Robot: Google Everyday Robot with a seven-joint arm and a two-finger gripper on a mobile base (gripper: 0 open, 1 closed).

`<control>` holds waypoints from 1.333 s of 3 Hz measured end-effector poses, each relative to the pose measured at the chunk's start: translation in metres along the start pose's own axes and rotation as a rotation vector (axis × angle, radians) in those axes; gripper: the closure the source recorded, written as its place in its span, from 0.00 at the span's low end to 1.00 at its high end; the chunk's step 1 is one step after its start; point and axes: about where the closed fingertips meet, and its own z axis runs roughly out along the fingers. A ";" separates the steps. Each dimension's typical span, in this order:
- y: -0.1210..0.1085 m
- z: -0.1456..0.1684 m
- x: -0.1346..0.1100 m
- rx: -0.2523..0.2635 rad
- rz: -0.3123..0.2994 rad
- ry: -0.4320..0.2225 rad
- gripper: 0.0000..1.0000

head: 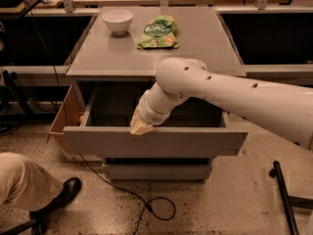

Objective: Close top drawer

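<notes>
The top drawer [155,142] stands pulled well out of the grey desk [146,58]. Its wide flat front panel faces the camera and its dark inside shows open behind it. The white arm [230,89] reaches in from the right and bends down over the open drawer. The pincer [142,127] sits at the arm's tip, at the upper edge of the front panel and a little left of the panel's middle. Its yellowish tip reaches over that edge, with the drawer's cavity behind it and the panel face just below it. Whether the pincer is open or closed cannot be told from this view, and it carries no separate object that shows. On the desk's top, well behind the drawer, a white bowl [117,20] stands near the back left. A green bag [159,32] lies just to the right of the bowl. Below the top drawer, a shorter grey drawer front [156,171] sticks out slightly. A brown cardboard box [61,124] stands against the desk's left side. A person's leg [19,187] and dark shoe [61,195] show at the lower left. A black cable [146,204] loops across the speckled floor in front.
</notes>
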 end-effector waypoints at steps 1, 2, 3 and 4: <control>0.001 0.002 -0.001 0.006 -0.012 -0.003 0.97; 0.006 -0.008 0.000 0.018 -0.038 0.002 1.00; 0.010 -0.044 0.009 0.060 -0.075 0.014 1.00; 0.040 -0.100 0.032 0.078 -0.067 0.061 1.00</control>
